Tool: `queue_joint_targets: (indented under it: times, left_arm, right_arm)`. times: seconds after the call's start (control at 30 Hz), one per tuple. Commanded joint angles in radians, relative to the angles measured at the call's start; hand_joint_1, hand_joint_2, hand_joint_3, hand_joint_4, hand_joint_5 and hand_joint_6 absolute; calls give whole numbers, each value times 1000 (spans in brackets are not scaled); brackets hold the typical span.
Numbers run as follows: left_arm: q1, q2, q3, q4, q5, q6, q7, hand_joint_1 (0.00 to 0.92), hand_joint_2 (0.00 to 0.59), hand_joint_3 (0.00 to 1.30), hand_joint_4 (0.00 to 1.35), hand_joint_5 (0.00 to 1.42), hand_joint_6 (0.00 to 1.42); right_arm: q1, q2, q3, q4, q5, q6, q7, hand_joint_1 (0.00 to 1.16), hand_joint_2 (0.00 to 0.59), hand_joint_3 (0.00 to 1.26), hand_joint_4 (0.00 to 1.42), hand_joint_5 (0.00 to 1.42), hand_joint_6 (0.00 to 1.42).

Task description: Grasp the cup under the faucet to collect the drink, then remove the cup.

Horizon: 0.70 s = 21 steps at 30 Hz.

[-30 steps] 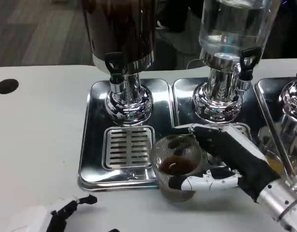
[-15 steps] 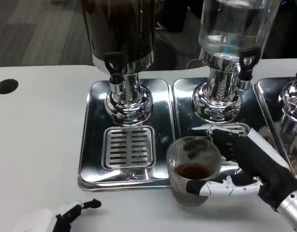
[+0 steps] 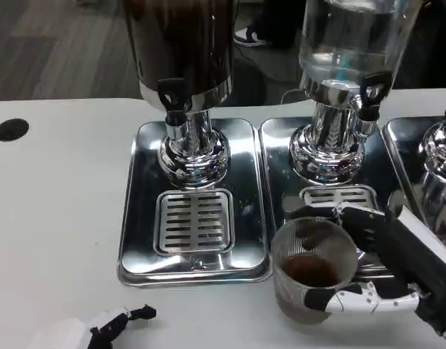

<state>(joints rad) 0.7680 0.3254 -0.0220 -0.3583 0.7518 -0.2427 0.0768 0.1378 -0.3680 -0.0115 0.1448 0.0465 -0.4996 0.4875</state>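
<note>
A clear ribbed cup [image 3: 312, 265] with a little dark drink in its bottom is held in the air over the front edge of the middle drip tray [image 3: 277, 156], below and in front of the clear dispenser's black faucet [image 3: 369, 89]. My right hand [image 3: 386, 262] holds the cup from the right, its fingers wrapped round the front and back. The dark dispenser's faucet [image 3: 172, 97] hangs over the slotted grate [image 3: 195, 221] of the left tray [image 3: 139, 218], with nothing beneath it. My left hand [image 3: 92, 331] lies low at the bottom left edge with nothing in it, fingers stretched out.
A dark-filled dispenser [image 3: 181, 51] and a clear one [image 3: 346, 43] stand at the back on chrome bases. A third chrome base [image 3: 441, 156] sits at the right edge. A black round hole [image 3: 10, 129] marks the table's far left.
My right hand has carried the cup to the right and nearer to me, from the left tray's corner to the front of the middle tray. The left hand has sunk lower.
</note>
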Motion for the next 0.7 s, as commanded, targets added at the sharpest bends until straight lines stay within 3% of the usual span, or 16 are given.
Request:
queue_joint_targets:
  times: [0.03,0.7]
  left_arm:
    - [17,3,-5,-22,6,22,-7,0,68,345,270,309,251]
    - [57,10,-30,-96,28,105,-44,0,68,345,270,309,255]
  right_arm:
    - [-4,-5,-29,57,33,-92,8,813,121,407,438,459,278]
    - [-70,9,-71,379,129,-328,93,813,121,421,453,476,315]
